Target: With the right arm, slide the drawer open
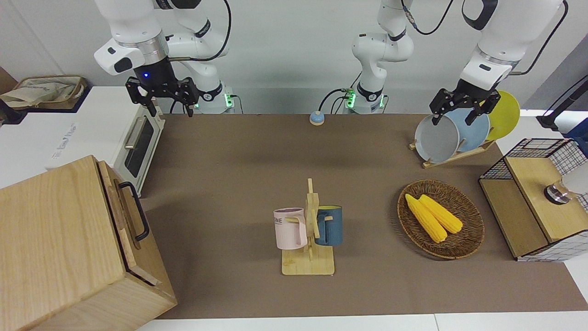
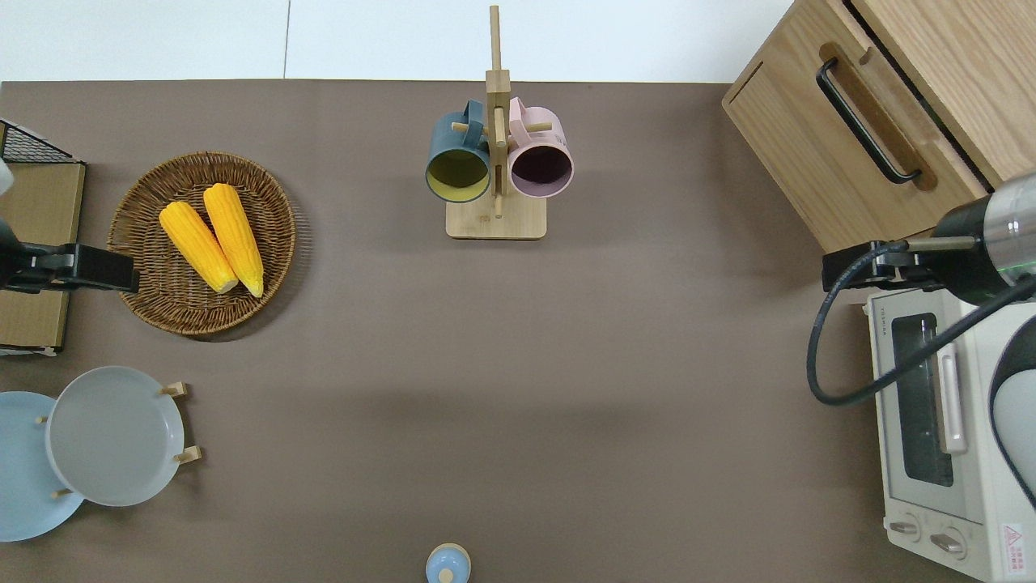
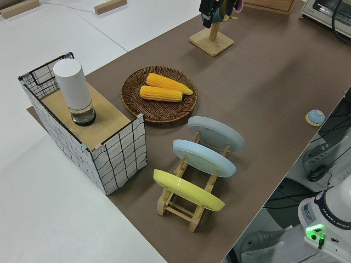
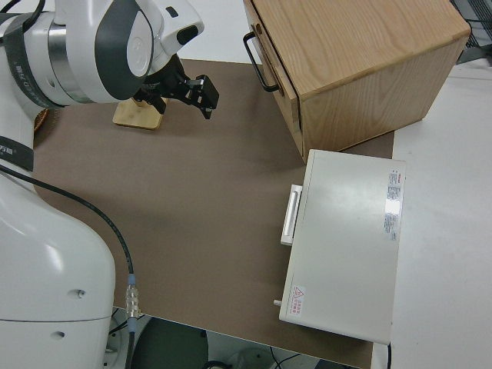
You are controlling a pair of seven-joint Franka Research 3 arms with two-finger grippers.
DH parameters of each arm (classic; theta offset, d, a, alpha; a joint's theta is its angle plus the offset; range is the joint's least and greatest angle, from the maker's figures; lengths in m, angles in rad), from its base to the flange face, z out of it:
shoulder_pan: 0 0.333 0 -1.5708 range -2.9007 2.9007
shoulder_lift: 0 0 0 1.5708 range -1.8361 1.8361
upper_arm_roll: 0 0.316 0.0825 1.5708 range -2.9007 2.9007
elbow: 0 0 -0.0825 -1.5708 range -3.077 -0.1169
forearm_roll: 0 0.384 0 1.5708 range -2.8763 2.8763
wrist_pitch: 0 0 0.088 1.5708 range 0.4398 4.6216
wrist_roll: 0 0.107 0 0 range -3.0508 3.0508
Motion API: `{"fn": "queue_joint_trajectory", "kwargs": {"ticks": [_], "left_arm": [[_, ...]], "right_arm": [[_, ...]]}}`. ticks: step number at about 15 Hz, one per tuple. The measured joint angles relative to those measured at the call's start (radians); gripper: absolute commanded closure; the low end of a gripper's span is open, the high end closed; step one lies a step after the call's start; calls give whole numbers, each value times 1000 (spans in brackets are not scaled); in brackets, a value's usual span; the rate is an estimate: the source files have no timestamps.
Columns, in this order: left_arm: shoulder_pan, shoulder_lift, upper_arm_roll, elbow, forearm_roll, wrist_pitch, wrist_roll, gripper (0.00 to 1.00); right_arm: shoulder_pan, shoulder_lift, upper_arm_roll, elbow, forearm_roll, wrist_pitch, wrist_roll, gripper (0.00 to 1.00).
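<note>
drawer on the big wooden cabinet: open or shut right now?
Shut. The drawer front sits flush against the wooden cabinet, its black handle untouched. The right gripper hangs up over the table beside the toaster oven.

drawer (image 1: 120,216): pale wood grain, black loop handle (image 1: 136,210)
toaster oven (image 1: 138,142): white, dark glass door
table mat (image 1: 257,151): plain brown
mugs on the wooden rack (image 1: 310,230): pink mug (image 1: 290,228); dark blue mug (image 1: 330,225), yellow inside
basket (image 1: 441,219) beside the rack: brown woven wicker
corn cobs (image 1: 432,217) in the basket: bright yellow
plates (image 3: 203,156): grey, light blue, yellow
right gripper (image 1: 161,94): black, blue light on its wrist
</note>
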Motion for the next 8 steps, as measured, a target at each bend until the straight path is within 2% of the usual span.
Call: {"fn": "queue_joint_trajectory", "kwargs": {"ticks": [8], "left_arm": [[0,0,0,0,0,0,0,5]], "right_arm": [[8,-1,1,2,1,-24,0,11]]}}
